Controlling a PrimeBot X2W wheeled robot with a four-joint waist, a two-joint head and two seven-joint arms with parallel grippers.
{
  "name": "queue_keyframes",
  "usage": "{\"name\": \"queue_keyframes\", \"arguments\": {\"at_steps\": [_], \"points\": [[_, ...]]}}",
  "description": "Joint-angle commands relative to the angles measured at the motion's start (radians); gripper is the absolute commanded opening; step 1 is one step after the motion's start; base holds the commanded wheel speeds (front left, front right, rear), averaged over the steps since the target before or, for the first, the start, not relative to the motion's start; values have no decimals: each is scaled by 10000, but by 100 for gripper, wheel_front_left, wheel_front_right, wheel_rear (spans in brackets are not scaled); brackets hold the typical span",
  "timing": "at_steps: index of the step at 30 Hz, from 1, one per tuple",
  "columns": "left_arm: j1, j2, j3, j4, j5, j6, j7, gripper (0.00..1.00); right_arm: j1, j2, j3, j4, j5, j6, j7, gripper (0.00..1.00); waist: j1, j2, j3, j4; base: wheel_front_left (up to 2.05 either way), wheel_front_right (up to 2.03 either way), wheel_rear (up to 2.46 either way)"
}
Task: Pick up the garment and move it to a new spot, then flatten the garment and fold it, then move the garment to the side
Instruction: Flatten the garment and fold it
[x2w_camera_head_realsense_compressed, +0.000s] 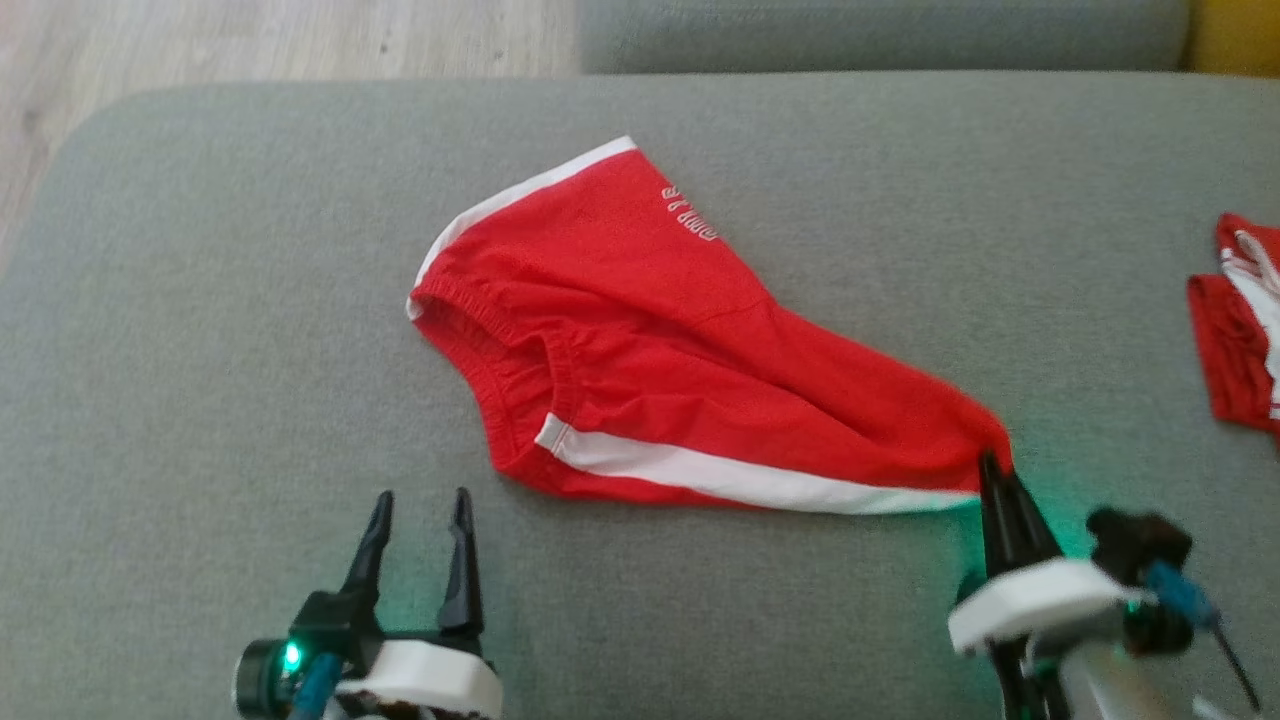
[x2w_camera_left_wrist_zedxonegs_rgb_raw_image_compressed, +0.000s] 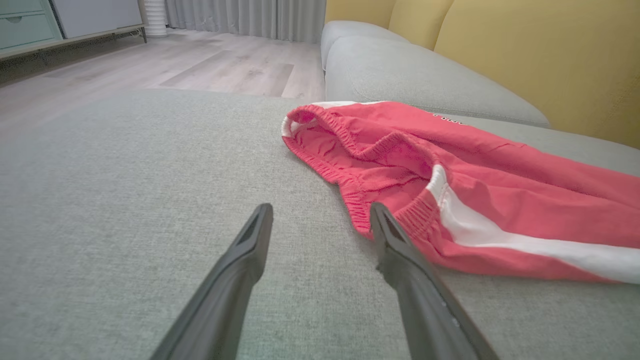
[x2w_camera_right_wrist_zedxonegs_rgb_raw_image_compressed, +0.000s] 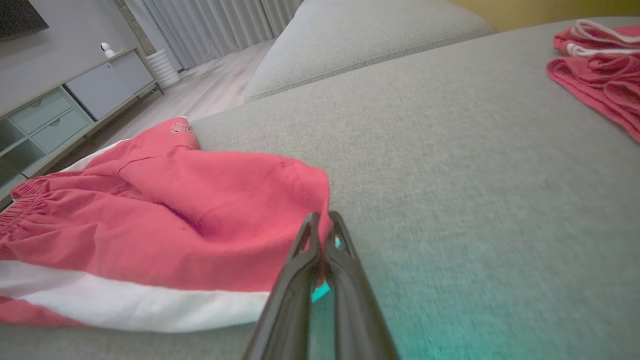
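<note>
While the red garment (x2w_camera_head_realsense_compressed: 650, 340) is lying spread across the middle of the grey sofa cushion (x2w_camera_head_realsense_compressed: 200, 350), the right pincer (x2w_camera_head_realsense_compressed: 995, 470) is clamping its fingers together on the garment's narrow right-hand corner, where the red cloth and the white side stripe are running to a point. In the right wrist view the two dark fingers (x2w_camera_right_wrist_zedxonegs_rgb_raw_image_compressed: 295, 290) are pressing close against each other with the hem pinched between their tips, and a green glow is falling on the cushion just beside them. The left pincer (x2w_camera_head_realsense_compressed: 420, 510) is hovering low with its fingers apart, holding nothing, near the garment's lower edge. In the left wrist view one fingertip is sitting just beside the elastic waistband, though whether it is touching the cloth is hard to tell. The waistband is gaping open toward the left, and white lettering is showing near the garment's far edge. A second red-and-white garment (x2w_camera_head_realsense_compressed: 1240, 320) is lying well apart at the cushion's right edge. Pale wooden floor (x2w_camera_head_realsense_compressed: 250, 40) is showing beyond the cushion's far left corner.
</note>
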Motion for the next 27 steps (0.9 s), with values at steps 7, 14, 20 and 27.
{"name": "queue_keyframes", "arguments": {"at_steps": [7,14,20,27], "points": [[-813,62,-232,-228,-183,-57,-124,100,-2267,-20,-126,1227,-619,65,-21,42,0,0,483,686,0,0,0],[-796,62,-110,-255,-190,81,-124,100,-2816,-20,-955,965,-1469,65,-39,100,0,0,284,748,0,0,0],[-567,62,435,-554,219,289,-124,100,-1382,-20,-1249,-983,-1868,65,-41,100,0,0,-137,180,0,0,0],[-231,62,805,-672,913,467,-124,100,-100,-20,-1132,-1693,-2001,65,-42,100,0,0,-573,-369,0,0,0]]}}
